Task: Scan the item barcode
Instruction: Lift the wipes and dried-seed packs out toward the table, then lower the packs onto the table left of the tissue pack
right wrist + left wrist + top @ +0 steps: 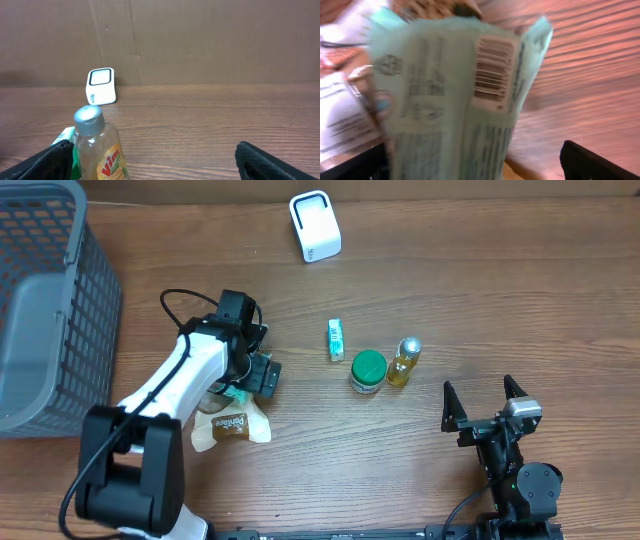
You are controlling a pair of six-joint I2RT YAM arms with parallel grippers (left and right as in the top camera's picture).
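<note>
A pale green packet [450, 100] with a printed barcode [492, 67] fills the blurred left wrist view, standing between the two black fingers of my left gripper [475, 167]. The fingers are spread wide and the right one is clear of the packet, so the gripper is open. From overhead, my left gripper [262, 375] hangs over a small pile of packets at the left. The white scanner [315, 225] [100, 86] stands at the back of the table. My right gripper [482, 395] [165, 165] rests open and empty at the front right.
A tan snack packet [232, 425] lies under the left arm. A small green box [336, 339], a green-lidded jar [368, 370] and a Vim bottle [404, 362] [100, 150] stand mid-table. A grey basket [40, 300] fills the left edge.
</note>
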